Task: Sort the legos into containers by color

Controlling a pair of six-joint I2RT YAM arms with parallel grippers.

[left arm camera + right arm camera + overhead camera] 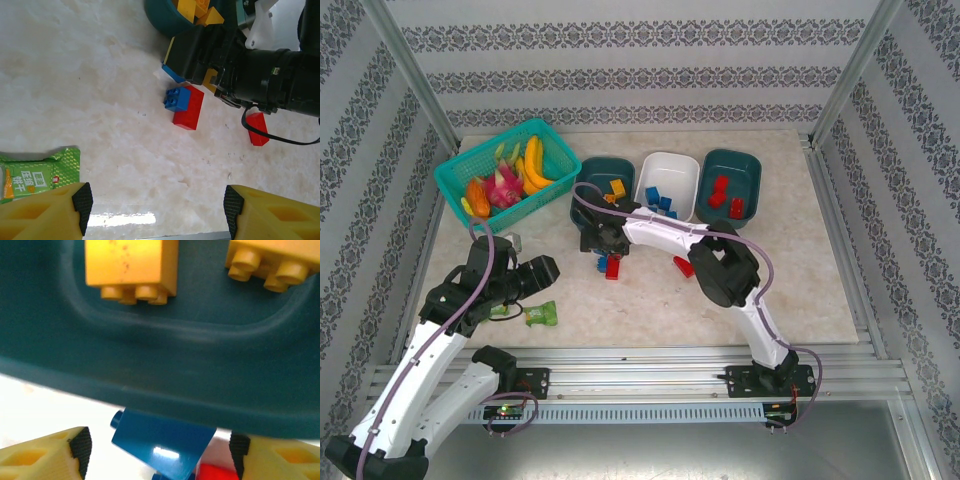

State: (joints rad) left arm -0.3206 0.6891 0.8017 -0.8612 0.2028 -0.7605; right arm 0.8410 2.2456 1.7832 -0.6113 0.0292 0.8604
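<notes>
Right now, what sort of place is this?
Probably a robot test booth in a lab, not a home. A left arm and right arm are bolted to a metal rail, patterned walls box in one table, and the props are toy bricks, tubs and a fruit basket.

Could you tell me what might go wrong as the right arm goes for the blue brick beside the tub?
1. The blue brick between the right gripper's open jaws sits against the dark teal tub; closing may catch its wall and shove it.
2. A red brick lies right beside it and could be dragged along.
3. That tub holds yellow bricks; other blue bricks lie in the white tub, so a short drop would missort.
</notes>
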